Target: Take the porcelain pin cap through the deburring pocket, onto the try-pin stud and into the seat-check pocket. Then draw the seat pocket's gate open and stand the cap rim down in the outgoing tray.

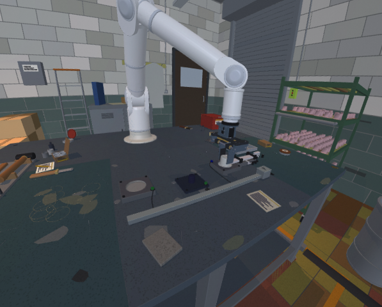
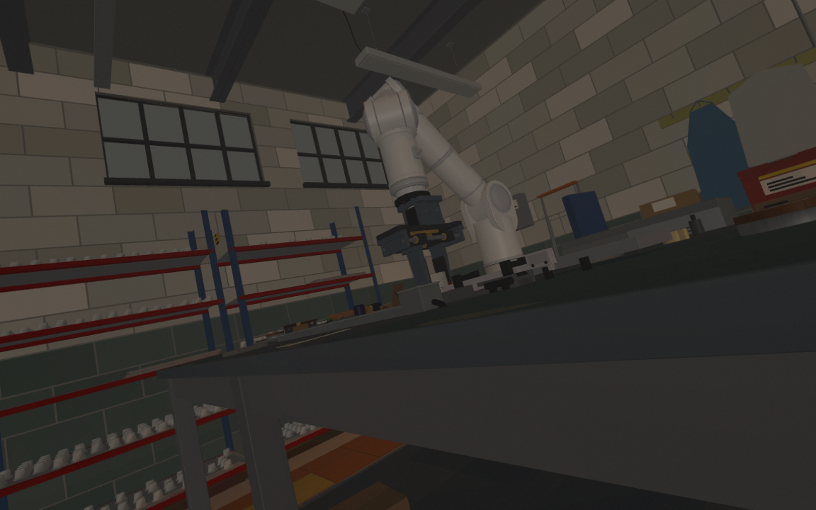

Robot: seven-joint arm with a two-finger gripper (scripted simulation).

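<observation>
My gripper (image 1: pixel 226 158) reaches straight down over the seat-check pocket fixture (image 1: pixel 239 162) on the far right part of the bench, its fingers closed on the white porcelain pin cap (image 1: pixel 223 161). The cap sits low at the fixture's left end, upright, and I cannot tell whether it rests in the pocket. From the low second side camera the gripper (image 2: pixel 431 269) is seen above the fixture's grey block, and the cap is hidden there. The deburring pocket (image 1: pixel 135 187), a grey block with a round recess, lies nearer the front. The dark square plate with the try-pin stud (image 1: pixel 191 182) lies between them.
Behind the work stand the arm's base (image 1: pixel 139 132), a red box (image 1: pixel 211 120) and a green shelf of pink parts (image 1: pixel 316 122). A long grey rail (image 1: pixel 197 197) crosses the bench in front of the fixtures. Tools lie at the left edge (image 1: pixel 15 165).
</observation>
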